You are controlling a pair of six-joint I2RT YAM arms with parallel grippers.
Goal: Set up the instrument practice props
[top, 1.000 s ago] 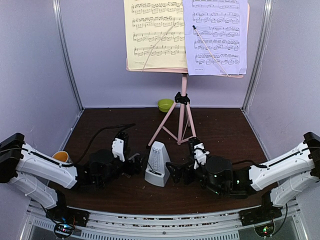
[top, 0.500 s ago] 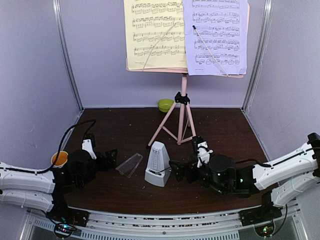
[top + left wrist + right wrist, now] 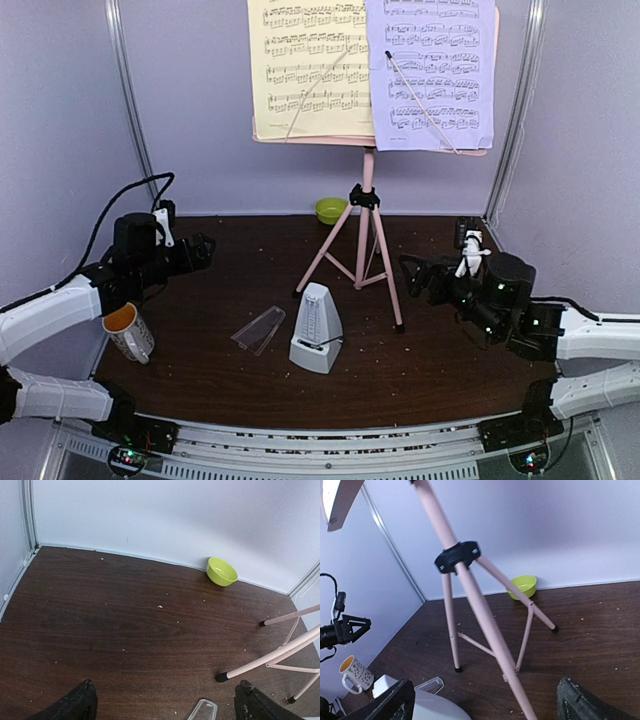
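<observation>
Left end effector (image 3: 200,250) is wide and empty, the right end effector (image 3: 412,272) too. Clear cover (image 3: 258,330) lies flat on the counter (image 3: 450,370) just beside the metronome (image 3: 317,328), on the left arm's side, its long axis slanting toward the metronome's back; the left arm seems nearer

1. Bowl (image 3: 331,210): lime green, upright, centre of top view, at far edge of table (image 3: 450,350).
2. Mug (image 3: 128,332): white, orange inside, lower left.
3. Table: dark wood, pale specks scattered.
</observation>
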